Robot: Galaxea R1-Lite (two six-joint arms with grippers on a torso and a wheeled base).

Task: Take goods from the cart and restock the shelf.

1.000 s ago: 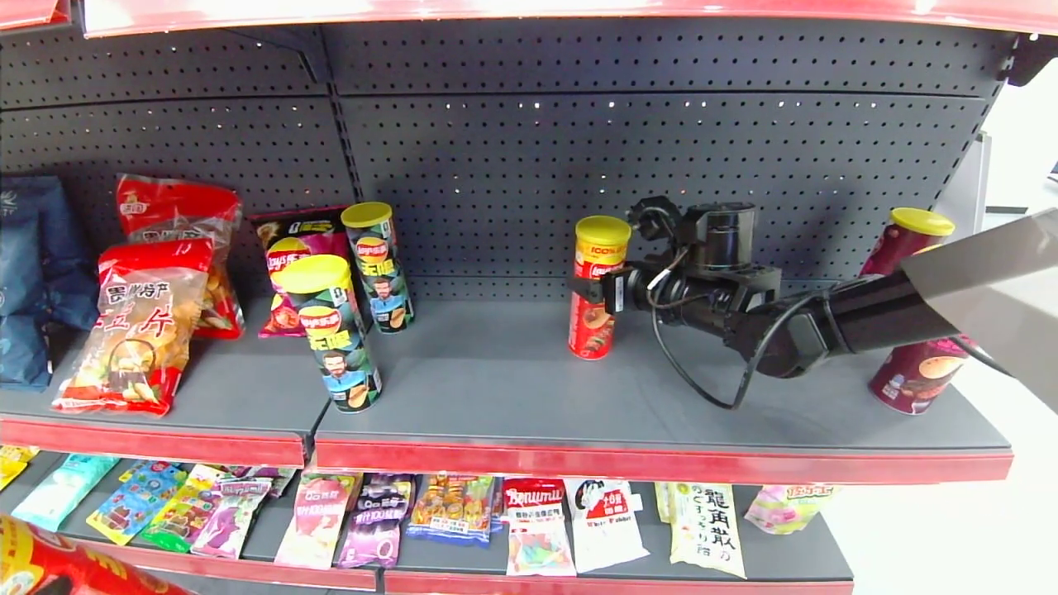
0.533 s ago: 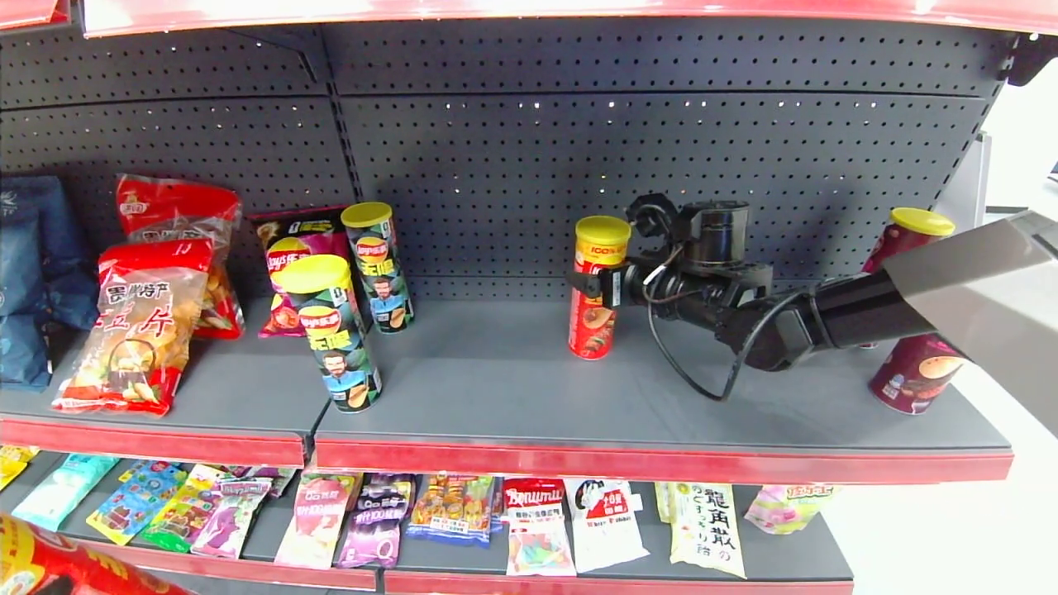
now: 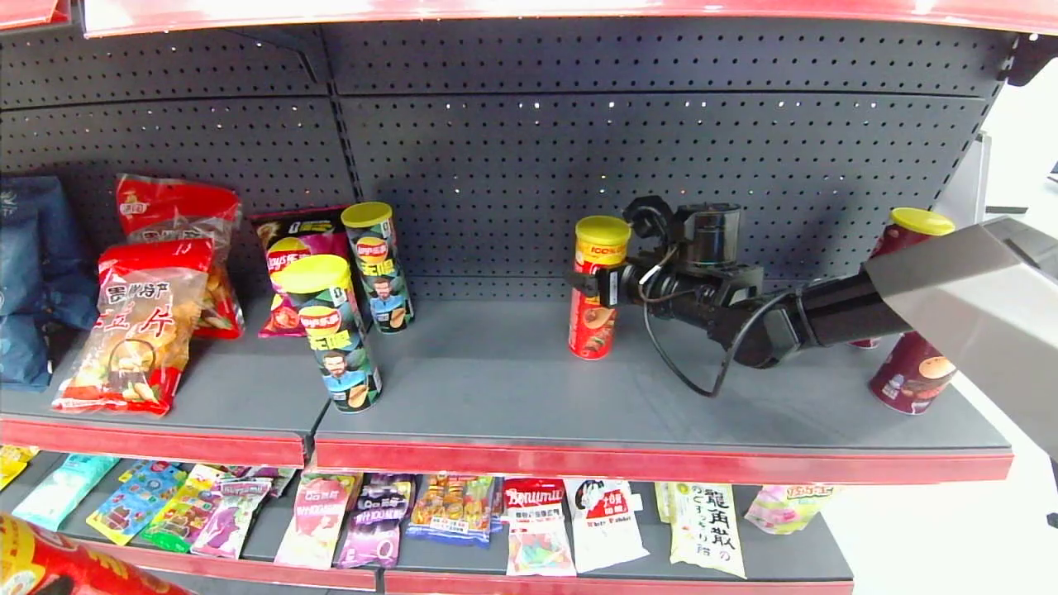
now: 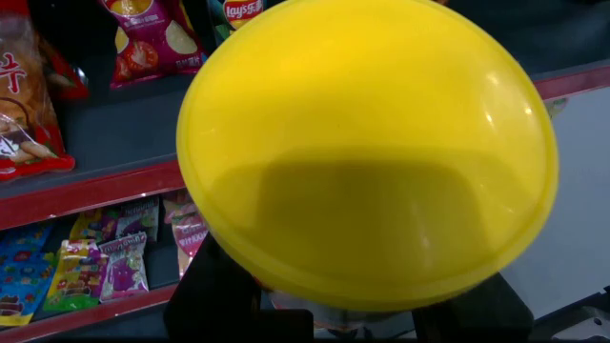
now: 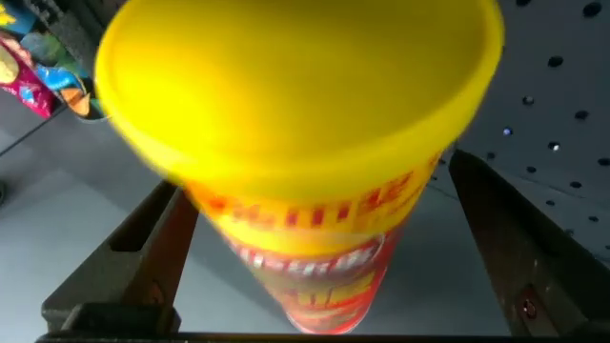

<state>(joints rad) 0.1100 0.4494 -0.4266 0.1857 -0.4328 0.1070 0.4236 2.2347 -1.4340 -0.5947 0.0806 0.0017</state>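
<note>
Right claw (image 3: 590,285) sat apart around upright red chip can (image 3: 590,329) on shelf (image 3: 496,368), left claw (image 4: 343,319) clamped yellow-lidded can (image 4: 367,152); likely light, slippery tubes, grip mid-body.

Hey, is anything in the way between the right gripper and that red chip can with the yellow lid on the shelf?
Nothing visible is. The red cylindrical chip can with the yellow lid stands upright on the grey metal shelf between the right gripper's fingers, with a gap showing on each side.
</note>
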